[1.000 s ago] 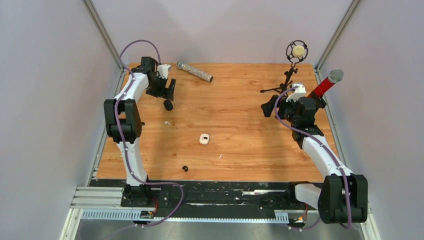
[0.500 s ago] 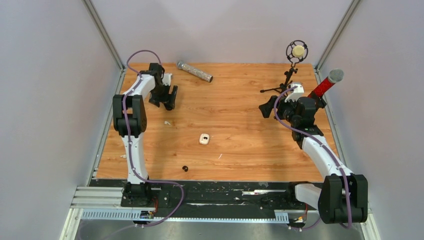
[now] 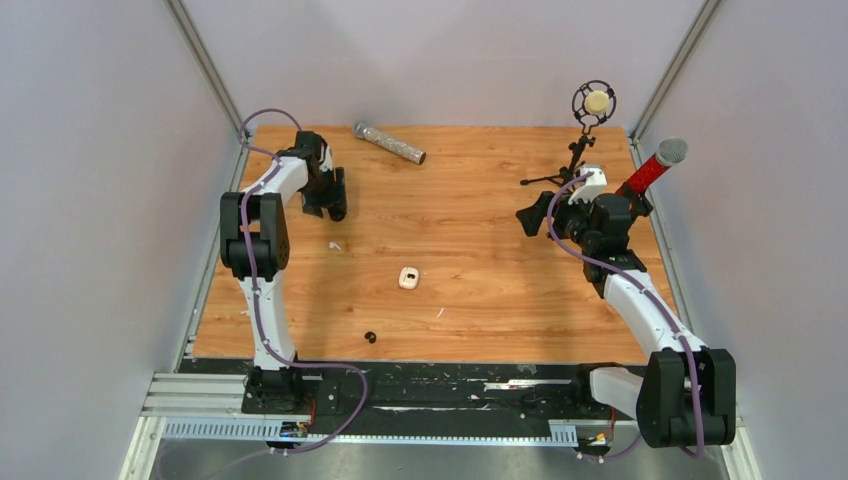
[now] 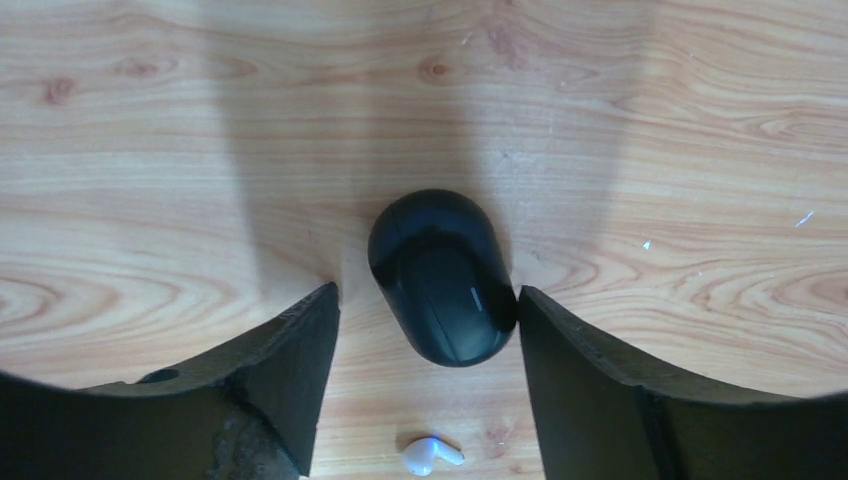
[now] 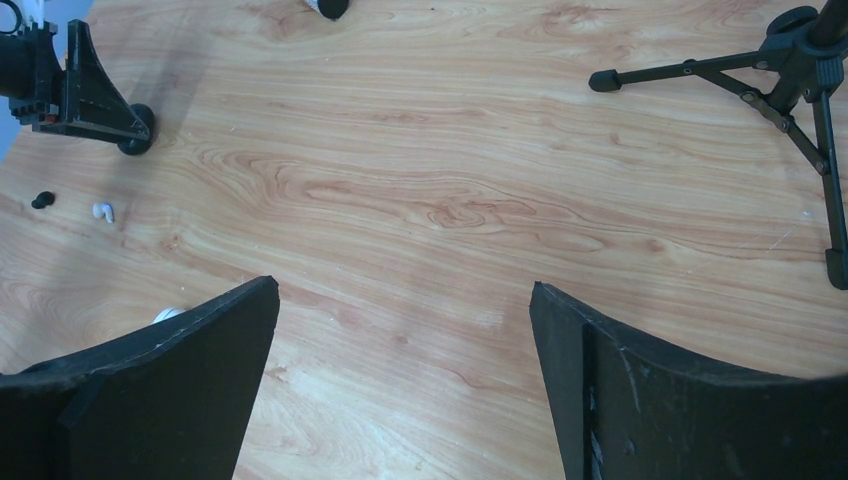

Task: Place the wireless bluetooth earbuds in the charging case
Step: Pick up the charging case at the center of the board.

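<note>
Dropped to the bench's (image 3: 480,200) left side, the left claw (image 4: 427,297) narrows its not-yet-clamped jaws around the black charging case (image 4: 440,280), whitish earbud (image 4: 432,455) just beside it, black earbud (image 3: 370,337) well apart, suggesting a pickup is near; the right claw (image 5: 405,300) hangs wide open.

Top cam high at the near edge, looking down on the whole table (image 3: 480,230). Left wrist close, straight down on the wood; right wrist low across it, sharing the left gripper (image 3: 333,208) with top
</note>
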Controlling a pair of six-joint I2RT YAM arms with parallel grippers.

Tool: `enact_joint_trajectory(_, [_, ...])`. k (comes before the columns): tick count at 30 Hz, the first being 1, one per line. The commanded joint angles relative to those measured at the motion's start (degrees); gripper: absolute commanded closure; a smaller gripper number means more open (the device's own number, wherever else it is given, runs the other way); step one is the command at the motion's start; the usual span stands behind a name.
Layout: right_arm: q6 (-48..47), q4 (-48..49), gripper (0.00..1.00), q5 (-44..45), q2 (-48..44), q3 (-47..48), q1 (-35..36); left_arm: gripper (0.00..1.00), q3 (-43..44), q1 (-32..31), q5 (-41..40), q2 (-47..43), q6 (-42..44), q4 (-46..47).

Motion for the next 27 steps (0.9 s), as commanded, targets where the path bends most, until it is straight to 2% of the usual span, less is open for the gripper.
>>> enact_joint_trajectory(1, [0.25,2.77,0.00,-1.28,-0.53,0.52,0.27,0.29,-4.12,-0.83,0.31,-2.82,-5.31,2.44])
enact_joint_trajectory(9, [0.37,2.60,0.00,-1.68,-0.79,0.43,0.32,0.54,-4.54,-1.20,-0.12,-3.09,-5.13,2.05])
enact_joint_trajectory(11, [0.59,2.48,0.00,-2.06,-0.80,0.58,0.36,0.64,-4.49,-1.10,0.08,-3.46,-4.16,2.18])
enact_joint_trajectory(14, [1.22,1.73,0.00,-3.41,-0.88,1.31,0.36,0.88,-3.88,-1.13,0.22,-4.34,-1.88,2.26])
enact_joint_trajectory(16, [1.83,1.42,0.00,-4.58,-1.12,1.75,0.46,0.99,-3.58,-1.18,1.33,-5.21,0.89,2.59])
enact_joint_trajectory(20, [3.70,1.41,0.00,-5.82,-1.78,2.76,1.68,1.00,-3.93,-1.56,8.07,-9.16,10.32,3.90])
enact_joint_trajectory(23, [4.97,0.92,0.00,-5.96,-1.90,4.36,4.07,1.00,-4.92,-3.42,11.81,-15.90,22.55,3.07])
enact_joint_trajectory(27, [5.58,-1.27,0.00,-5.78,-0.20,9.19,9.54,1.00,-7.56,-8.95,14.34,-25.94,38.11,-0.90])
